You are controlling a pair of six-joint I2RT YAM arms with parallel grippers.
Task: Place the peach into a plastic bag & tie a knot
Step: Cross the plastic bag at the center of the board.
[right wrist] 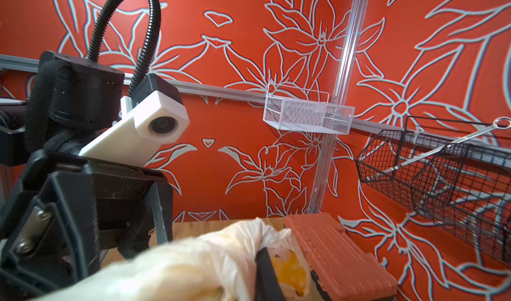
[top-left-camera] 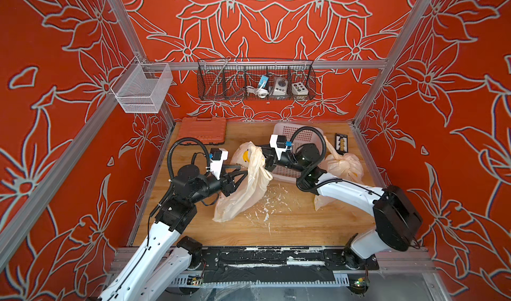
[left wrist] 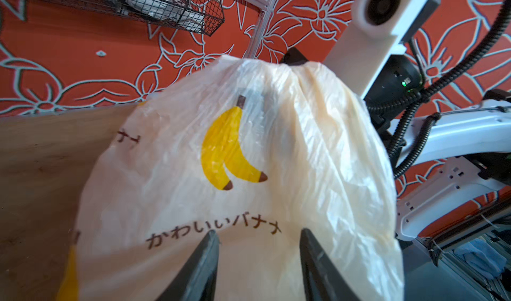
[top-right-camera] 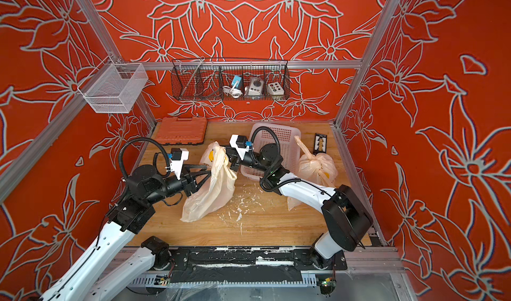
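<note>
Bag (top-left-camera: 243, 186) printed with bananas is hanging in both top views. Its gathered top is being pinched tight by the right fingers (top-left-camera: 266, 166), and its bottom is trailing on the table (top-left-camera: 290, 225). The left fingers (top-left-camera: 240, 176) are standing parted against the bag's side, gripping nothing. A tied bag (top-left-camera: 343, 164) is sitting well apart, beside the basket (top-left-camera: 287, 132).

From the left wrist, the two fingers are showing a clear gap. The bag's printed film is lying just beyond their tips, and nothing is clamped between them.

From the right wrist, a closed finger is pressing into bunched film in front of the orange case (right wrist: 340, 252). A yellow-orange patch is glowing through the plastic beside it, and I cannot tell whether it is print or fruit. The peach is not plainly showing in any view; it is probably inside the hanging bag.

The step in hand looks like a regrasp for the knot. To do it well, the left fingers should be closing on a loose handle high up, near the pinch, rather than on the broad side film. The right side should be holding the neck taut while the bottom is resting on the table, so that the weight is not swinging.
</note>
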